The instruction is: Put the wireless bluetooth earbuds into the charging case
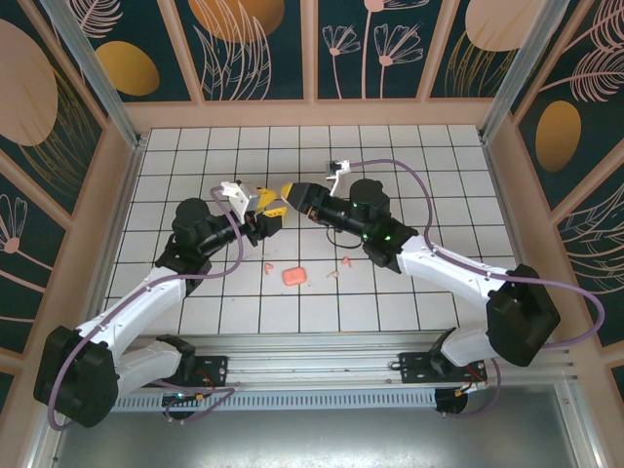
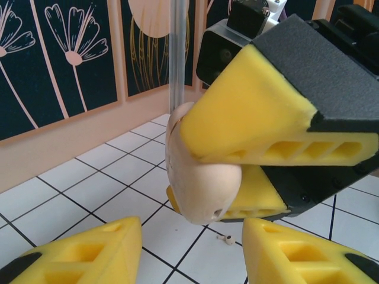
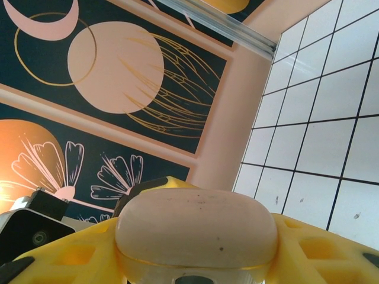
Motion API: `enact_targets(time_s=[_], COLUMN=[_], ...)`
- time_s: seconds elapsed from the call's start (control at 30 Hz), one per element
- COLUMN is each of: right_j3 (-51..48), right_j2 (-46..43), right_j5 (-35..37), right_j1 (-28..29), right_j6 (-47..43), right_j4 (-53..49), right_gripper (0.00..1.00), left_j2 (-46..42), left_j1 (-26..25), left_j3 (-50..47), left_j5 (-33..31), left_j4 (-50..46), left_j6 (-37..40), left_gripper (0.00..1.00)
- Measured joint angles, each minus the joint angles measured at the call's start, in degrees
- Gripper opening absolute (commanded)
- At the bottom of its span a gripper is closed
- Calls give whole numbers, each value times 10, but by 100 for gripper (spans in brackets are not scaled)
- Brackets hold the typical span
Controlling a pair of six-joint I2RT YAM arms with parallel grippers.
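My right gripper is shut on the charging case, a pale pink rounded shell held off the table between its yellow fingers. In the left wrist view the case hangs just ahead of and above my left gripper, which is open with nothing between its fingers. The two grippers meet tip to tip over the middle of the table, the left gripper on the left. Tiny pale pink earbuds lie on the tiles: one under the case, others nearer the arms.
A coral-pink rounded box lies on the white grid table between the scattered earbuds. Patterned walls and metal posts enclose the table on three sides.
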Motion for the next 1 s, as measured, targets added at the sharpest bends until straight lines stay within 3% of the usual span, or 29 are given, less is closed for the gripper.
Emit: enact_targets(time_s=[0.5,0.8,1.0], right_j3=[0,0,0], right_j2=[12,12,7], right_j5=[-13,-12,-10], right_j1=[11,12,12], right_j6=[12,12,-19], right_j4=[10,15,6], right_gripper=[51,51,66], left_j2=[1,2,3], left_j1=[-13,-13,-14], left_j3=[0,0,3], left_j5=[0,-8,-5], left_j4=[27,28,24], left_j6=[-8,-10,-7], left_gripper=[41,18,16])
